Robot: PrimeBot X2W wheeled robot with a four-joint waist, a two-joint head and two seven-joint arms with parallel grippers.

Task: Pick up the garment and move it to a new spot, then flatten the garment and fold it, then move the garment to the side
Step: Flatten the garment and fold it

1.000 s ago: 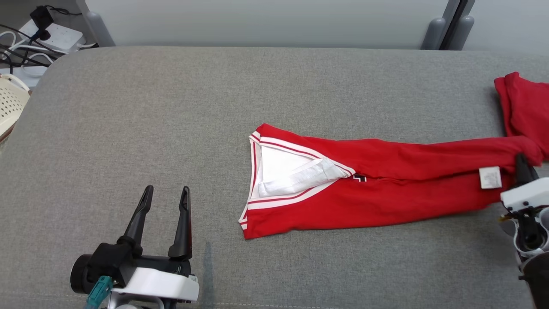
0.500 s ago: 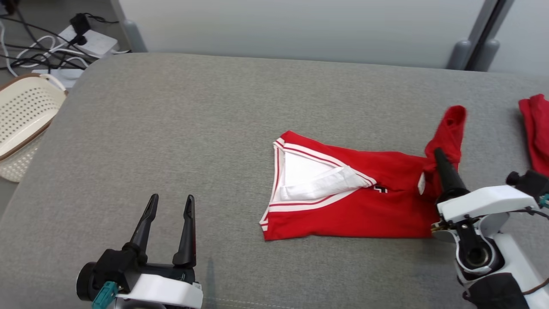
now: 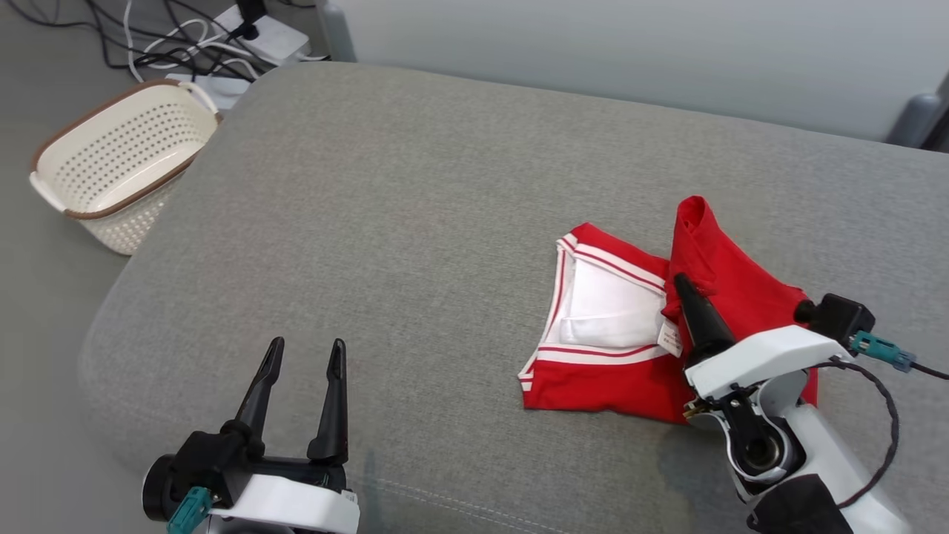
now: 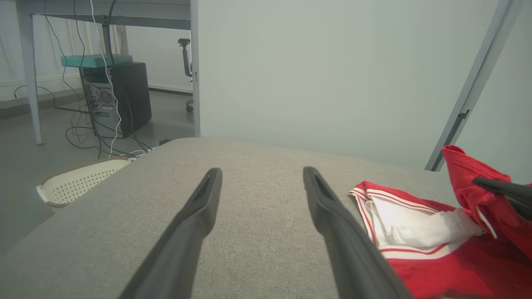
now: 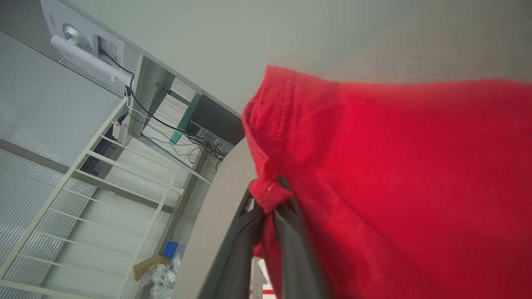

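The garment point(image 3: 623, 371) is red with white-striped trim and a white inner lining, lying on the grey cushion at centre right. My right gripper point(image 3: 678, 285) is shut on its hem end, which is lifted and carried over the collar end; the red cloth point(image 5: 395, 174) bunches between the fingers in the right wrist view. A white care label point(image 3: 669, 338) hangs beside the fingers. My left gripper point(image 3: 305, 347) stands open near the front edge, well to the left of the garment point(image 4: 415, 236), holding nothing.
A cream perforated basket point(image 3: 111, 170) stands on the floor beyond the cushion's left edge point(image 3: 141, 252). Cables and a power strip point(image 3: 259, 33) lie behind it. A pale wall runs along the back. The grey cushion is bare on its left half.
My right gripper has carried the garment's hem end leftward over the body, so the long garment is now doubled up. The head camera has swung left. The left gripper moved a little, staying level.
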